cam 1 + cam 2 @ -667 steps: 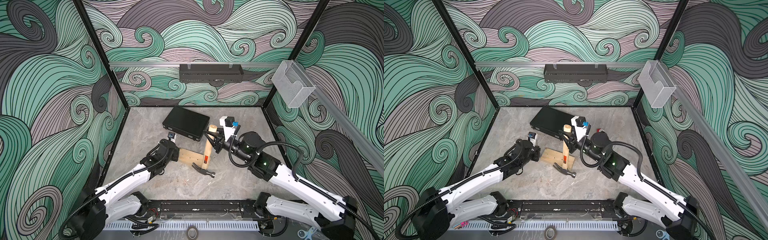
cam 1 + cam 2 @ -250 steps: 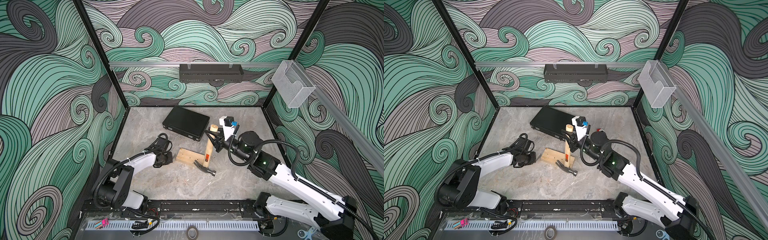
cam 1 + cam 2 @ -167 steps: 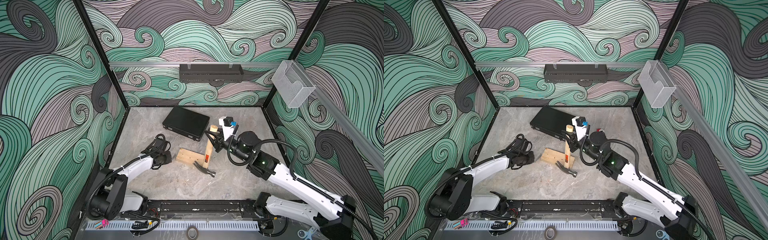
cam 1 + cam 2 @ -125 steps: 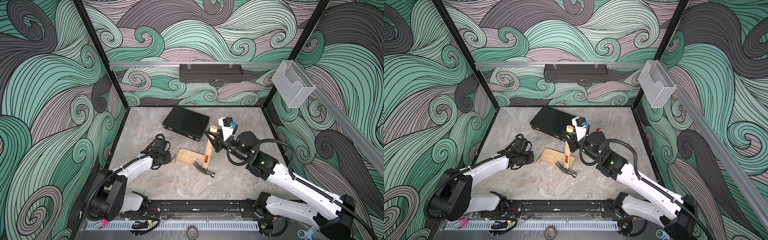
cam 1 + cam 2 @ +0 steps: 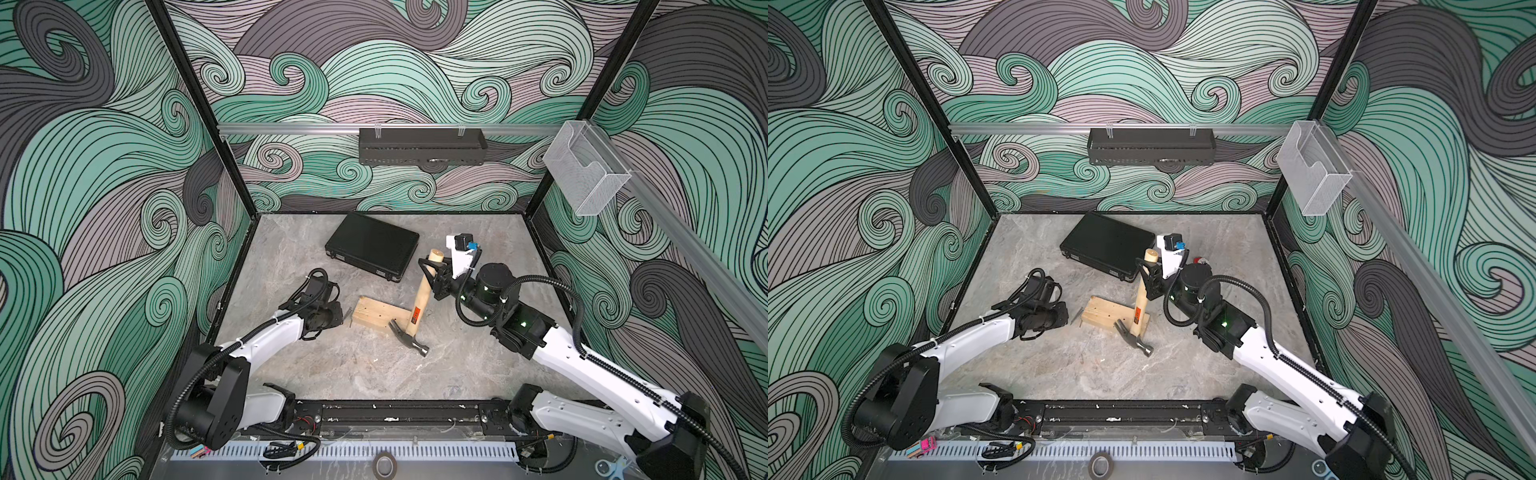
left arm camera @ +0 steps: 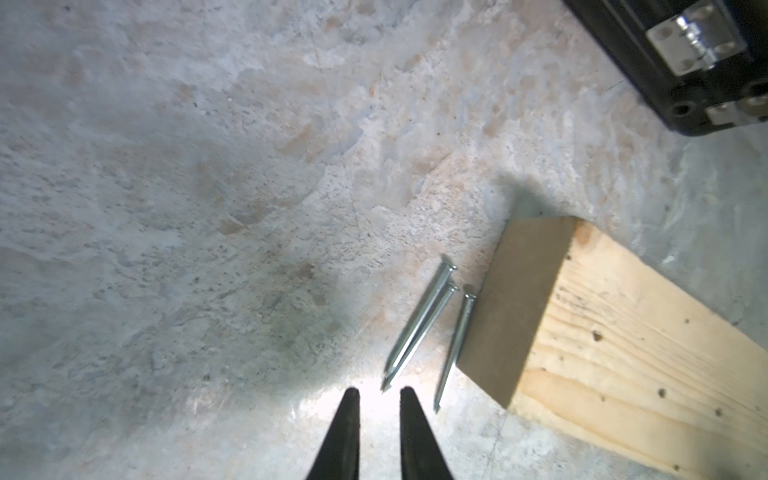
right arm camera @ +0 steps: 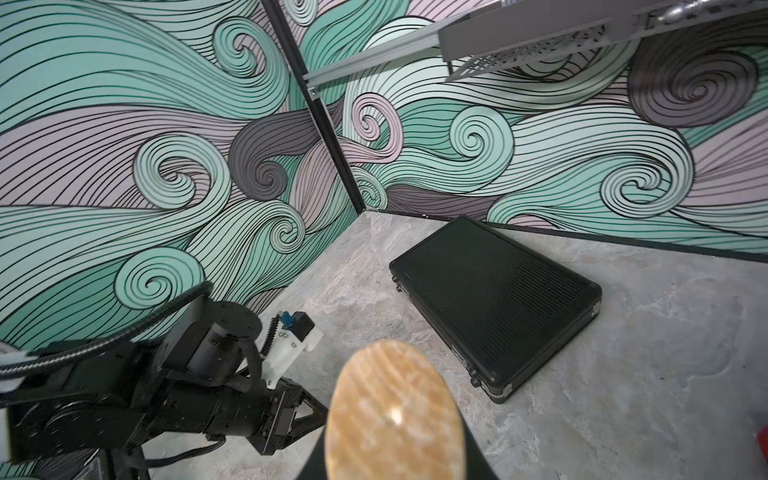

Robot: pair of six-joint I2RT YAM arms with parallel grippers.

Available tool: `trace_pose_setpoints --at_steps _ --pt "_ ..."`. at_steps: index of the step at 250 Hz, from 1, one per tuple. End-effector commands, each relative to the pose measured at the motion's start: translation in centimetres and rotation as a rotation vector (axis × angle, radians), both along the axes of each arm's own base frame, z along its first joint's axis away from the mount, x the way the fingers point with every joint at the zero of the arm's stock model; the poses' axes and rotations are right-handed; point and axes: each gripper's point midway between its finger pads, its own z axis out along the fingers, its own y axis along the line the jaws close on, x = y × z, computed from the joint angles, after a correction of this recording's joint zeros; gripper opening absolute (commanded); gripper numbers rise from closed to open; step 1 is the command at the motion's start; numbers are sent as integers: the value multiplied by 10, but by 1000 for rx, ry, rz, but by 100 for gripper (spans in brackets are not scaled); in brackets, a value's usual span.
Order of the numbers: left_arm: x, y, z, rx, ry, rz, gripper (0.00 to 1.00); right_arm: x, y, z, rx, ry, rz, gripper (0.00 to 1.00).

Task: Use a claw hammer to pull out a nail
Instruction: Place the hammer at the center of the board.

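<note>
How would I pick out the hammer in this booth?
On the grey stone floor, find the pale wooden block near the middle. The claw hammer stands tilted at its end, handle clamped in the right gripper. Unlike the flat black case behind, it has an orange-and-black label and grey steel head.

You've got basically nothing readable here. The only marking is the orange-and-black label (image 5: 414, 318) on the claw hammer (image 5: 420, 291) handle, close to the head, and its print is too small to make out in both top views.
</note>
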Motion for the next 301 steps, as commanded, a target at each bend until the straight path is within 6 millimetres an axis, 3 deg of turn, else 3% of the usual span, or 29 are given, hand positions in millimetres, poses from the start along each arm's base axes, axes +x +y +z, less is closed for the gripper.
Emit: trace_pose_setpoints --at_steps 1,92,146,178,243,301 --pt "3 -6 13 -38 -37 -27 19 6 -24 65 245 -100 -92 0" --pt "2 -15 21 -85 -56 -51 20 41 -112 59 517 -95 -378 0" --pt "2 -16 20 -94 -54 -50 20 57 -158 44 646 -97 -517 0" --pt "2 -17 20 -99 -51 -49 20 64 -175 35 685 -94 -578 0" --pt "3 -18 19 -106 -46 -43 20 74 -208 -4 827 -62 -702 0" --pt "2 -18 17 -106 -39 -43 20 76 -220 -34 894 -35 -766 0"
